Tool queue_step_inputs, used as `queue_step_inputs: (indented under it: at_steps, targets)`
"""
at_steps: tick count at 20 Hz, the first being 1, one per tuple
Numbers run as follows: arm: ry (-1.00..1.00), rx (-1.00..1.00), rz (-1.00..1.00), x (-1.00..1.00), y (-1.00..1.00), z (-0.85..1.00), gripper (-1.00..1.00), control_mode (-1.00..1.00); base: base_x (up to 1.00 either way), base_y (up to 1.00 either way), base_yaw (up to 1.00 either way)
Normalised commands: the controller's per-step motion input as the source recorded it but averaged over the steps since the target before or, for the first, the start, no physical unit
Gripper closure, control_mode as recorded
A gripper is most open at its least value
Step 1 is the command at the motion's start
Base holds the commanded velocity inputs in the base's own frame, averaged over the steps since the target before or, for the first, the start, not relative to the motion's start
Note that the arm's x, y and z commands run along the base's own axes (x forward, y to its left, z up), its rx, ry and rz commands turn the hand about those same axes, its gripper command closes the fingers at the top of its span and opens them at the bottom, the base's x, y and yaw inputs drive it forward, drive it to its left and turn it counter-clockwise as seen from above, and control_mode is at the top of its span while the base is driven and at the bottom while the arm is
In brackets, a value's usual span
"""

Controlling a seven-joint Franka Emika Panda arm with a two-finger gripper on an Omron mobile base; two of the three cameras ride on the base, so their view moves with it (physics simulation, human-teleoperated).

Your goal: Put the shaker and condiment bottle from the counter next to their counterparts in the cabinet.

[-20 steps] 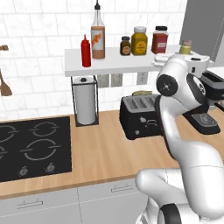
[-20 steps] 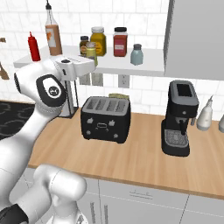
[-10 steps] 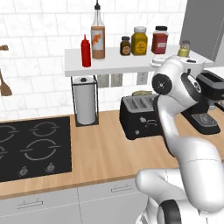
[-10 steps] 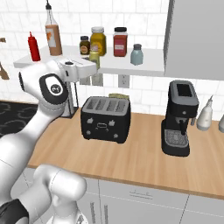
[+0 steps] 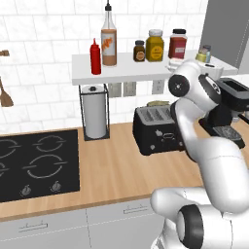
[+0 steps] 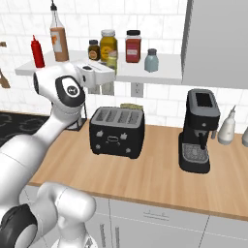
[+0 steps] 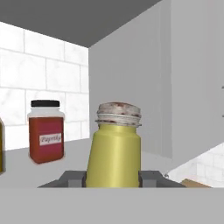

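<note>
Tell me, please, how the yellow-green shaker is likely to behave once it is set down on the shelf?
The shaker, upright in the claw, looks rigid and probably light. Taller than wide, it could tip if nudged. Round-bodied, it would likely roll along the shelf if it fell onto its side.

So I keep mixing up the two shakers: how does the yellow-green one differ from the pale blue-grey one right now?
The yellow-green shaker is gripped in the claw at the shelf front; the blue-grey shaker stands free on the shelf by the grey panel. The yellow-green shaker has a grey metal top; the blue-grey shaker's top is pale grey. The bodies differ in colour, yellow-green versus pale blue-grey. Both are upright and smaller than the condiment bottle.
</note>
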Motion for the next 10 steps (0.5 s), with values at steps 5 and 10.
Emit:
queue_step_inputs:
  at_steps: [5, 10]
  targets:
    - [0.0, 0.05, 0.0, 0.33, -0.18, -0.05, 1.0, -1.0, 0.0, 0.0, 0.0]
    - [-0.02, 0.04, 0.0, 0.25, -0.22, -0.12, 1.0, -1.0, 0.0, 0.0, 0.0]
